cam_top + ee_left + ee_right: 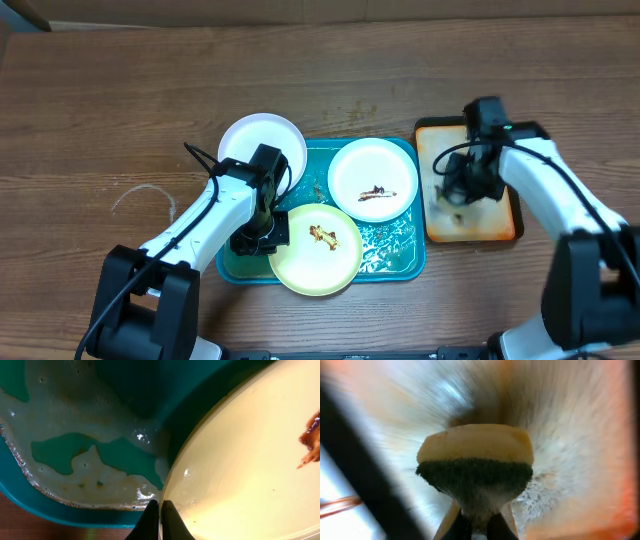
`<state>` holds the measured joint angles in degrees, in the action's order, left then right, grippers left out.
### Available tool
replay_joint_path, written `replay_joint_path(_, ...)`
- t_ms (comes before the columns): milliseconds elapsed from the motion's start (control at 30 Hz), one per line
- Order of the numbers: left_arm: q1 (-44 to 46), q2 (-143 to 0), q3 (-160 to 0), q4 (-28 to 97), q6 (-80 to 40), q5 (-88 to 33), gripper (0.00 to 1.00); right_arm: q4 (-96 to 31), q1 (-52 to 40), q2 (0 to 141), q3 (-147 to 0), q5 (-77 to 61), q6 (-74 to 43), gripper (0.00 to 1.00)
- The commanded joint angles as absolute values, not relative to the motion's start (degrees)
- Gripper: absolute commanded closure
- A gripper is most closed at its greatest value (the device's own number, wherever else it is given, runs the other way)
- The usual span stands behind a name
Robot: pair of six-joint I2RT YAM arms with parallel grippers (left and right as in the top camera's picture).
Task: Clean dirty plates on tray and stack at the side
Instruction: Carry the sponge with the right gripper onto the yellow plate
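The teal tray holds foamy water. A pale yellow-green plate with a brown smear lies at its front and overhangs the front rim. A white plate with a smear sits at its back right. A second white plate rests over the back left corner. My left gripper is shut on the yellow-green plate's left rim. My right gripper is shut on a yellow and dark green sponge over the orange-brown tray.
The orange-brown tray stands right of the teal tray and has foam on it. A wet ring mark shows on the wooden table at the left. Cables run along both arms.
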<state>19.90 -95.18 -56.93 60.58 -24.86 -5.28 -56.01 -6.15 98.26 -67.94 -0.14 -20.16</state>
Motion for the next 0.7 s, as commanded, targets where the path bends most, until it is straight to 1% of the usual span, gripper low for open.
replay_joint_path(0, 20.32, -95.61, -56.55, 59.88, -24.43, -4.45, 0.96, -57.84, -6.42, 91.98, -71.05, -4.78, -17.58, 0.96)
replay_joint_path(133, 20.32, -95.61, -56.55, 59.51, -24.43, -4.45, 0.96, -60.51, -6.42, 91.74, -70.78, -5.74, -16.93, 0.96)
replay_joint_path(167, 20.32, -95.61, -56.55, 59.53, -24.43, -4.45, 0.96, -60.75, -6.44, 91.74, -70.78, -8.99, -14.24, 0.96)
replay_joint_path(233, 20.32, -95.61, -56.55, 59.53, -24.43, -4.45, 0.96, -60.73, -6.98, 91.74, -70.78, -20.60, -6.24, 0.96)
replay_joint_path(267, 20.32, -95.61, -56.55, 59.51, -24.43, -4.45, 0.96, -60.60, -7.49, 91.74, -70.78, -24.88, -4.56, 0.96)
replay_joint_path(333, 20.32, -95.61, -56.55, 59.42, -24.43, -4.47, 0.96, -60.27, -9.02, 91.74, -70.78, -27.81, -4.45, 0.96)
replay_joint_path(467, 20.32, -95.61, -56.55, 59.31, -24.45, -4.49, 0.96, -59.09, -15.79, 91.74, -70.78, -27.73, -5.39, 0.96)
replay_joint_path(667, 20.32, -95.61, -56.55, 59.29, -24.45, -4.49, 0.96, -54.00, -28.60, 93.30, -70.74, -20.10, -14.02, 0.96)
